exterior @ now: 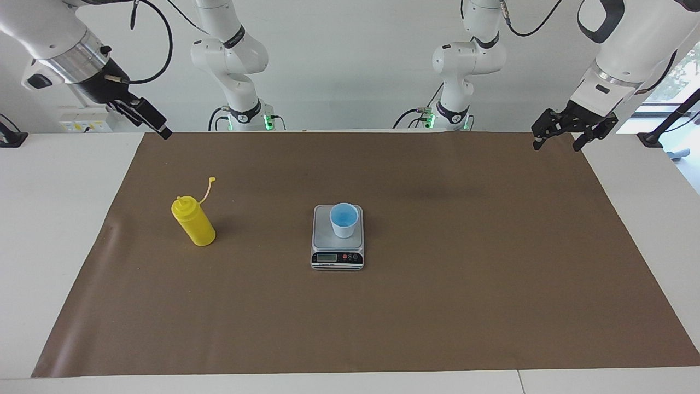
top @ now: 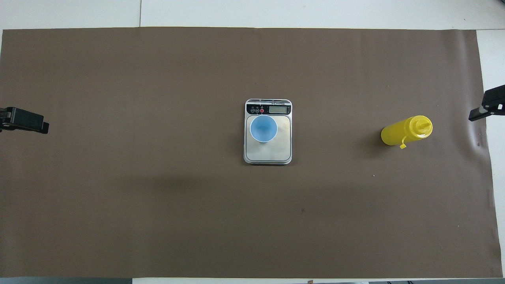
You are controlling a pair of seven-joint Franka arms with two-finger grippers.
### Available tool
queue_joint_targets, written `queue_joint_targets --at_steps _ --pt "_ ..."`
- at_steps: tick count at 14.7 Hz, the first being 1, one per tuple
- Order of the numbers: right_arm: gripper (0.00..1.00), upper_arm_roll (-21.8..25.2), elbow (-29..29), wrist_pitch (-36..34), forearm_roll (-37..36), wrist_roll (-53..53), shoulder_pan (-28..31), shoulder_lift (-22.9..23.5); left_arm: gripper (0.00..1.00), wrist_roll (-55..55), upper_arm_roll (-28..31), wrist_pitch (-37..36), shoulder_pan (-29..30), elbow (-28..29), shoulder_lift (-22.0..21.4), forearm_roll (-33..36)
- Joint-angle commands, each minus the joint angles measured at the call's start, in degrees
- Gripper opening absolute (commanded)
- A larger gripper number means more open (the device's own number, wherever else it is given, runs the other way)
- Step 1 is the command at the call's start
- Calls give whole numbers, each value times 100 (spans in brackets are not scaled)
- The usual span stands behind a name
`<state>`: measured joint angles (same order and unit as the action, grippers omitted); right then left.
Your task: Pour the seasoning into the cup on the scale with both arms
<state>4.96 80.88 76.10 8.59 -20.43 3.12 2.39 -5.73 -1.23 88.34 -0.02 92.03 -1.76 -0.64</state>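
brown mat [exterior: 437,284], cup [exterior: 344,220] on scale [exterior: 337,257]

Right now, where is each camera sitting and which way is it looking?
Facing view: high across the table, looking at the robots; shows both arms, left gripper and right gripper raised near the mat's corners.
Overhead view: high above the robots' end, looking forward and steeply down; only the left gripper and right gripper tips show at the edges.
Both share: yellow bottle, blue cup on the scale, flipped half a turn.
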Motion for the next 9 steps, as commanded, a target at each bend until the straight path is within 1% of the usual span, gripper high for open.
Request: queue_joint_targets --at_steps 1,2,3,6,9 --pt "100 -153 77 168 -261 496 -101 -80 100 -51 -26 -45 46 26 -88 99" --pt "100 -66 42 125 -313 522 -380 -54 100 -51 -26 -45 46 26 -88 99" --pt "100 5 42 116 -401 609 -487 -54 100 -51 -26 -45 46 26 -88 99" --pt "100 14 51 98 -533 1364 -532 -54 100 -51 -26 -45 46 26 -88 99" --pt "100 -12 60 98 -648 1524 -480 -63 100 -51 -26 -45 46 26 -88 99"
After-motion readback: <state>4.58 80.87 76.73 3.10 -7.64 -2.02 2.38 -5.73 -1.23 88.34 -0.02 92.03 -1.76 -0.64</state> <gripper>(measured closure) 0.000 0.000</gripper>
